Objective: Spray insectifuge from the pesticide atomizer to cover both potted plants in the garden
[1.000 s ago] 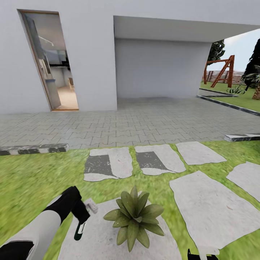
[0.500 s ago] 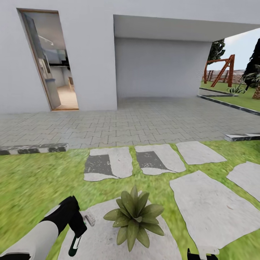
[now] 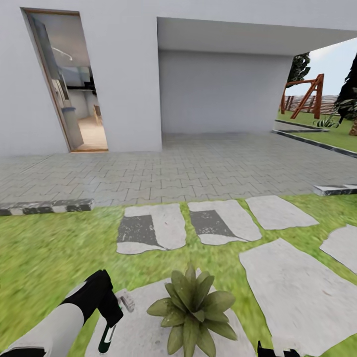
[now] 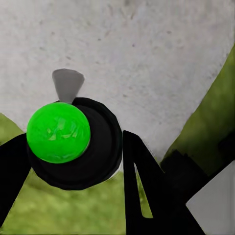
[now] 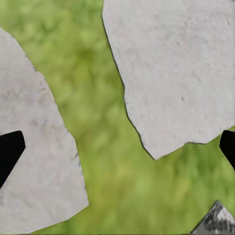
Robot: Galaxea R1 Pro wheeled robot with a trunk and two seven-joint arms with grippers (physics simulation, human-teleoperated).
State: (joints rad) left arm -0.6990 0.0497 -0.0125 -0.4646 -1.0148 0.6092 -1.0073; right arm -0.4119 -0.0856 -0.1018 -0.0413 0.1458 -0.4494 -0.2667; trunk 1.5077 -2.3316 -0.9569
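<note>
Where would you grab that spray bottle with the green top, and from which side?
By the round black collar of the atomizer, just under its green cap, coming in from its two sides. The left gripper holds it that way: a finger on each flank of the round part, which probably steadies it, while the grey nozzle sticks out free over the stepping stone.

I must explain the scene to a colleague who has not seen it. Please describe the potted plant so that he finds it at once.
Start from the white house wall, then come down over the grey patio to the lawn. On the nearest stepping stone sits the potted plant: a low rosette of pointed olive-green leaves, the sole plant among bare stones.
</note>
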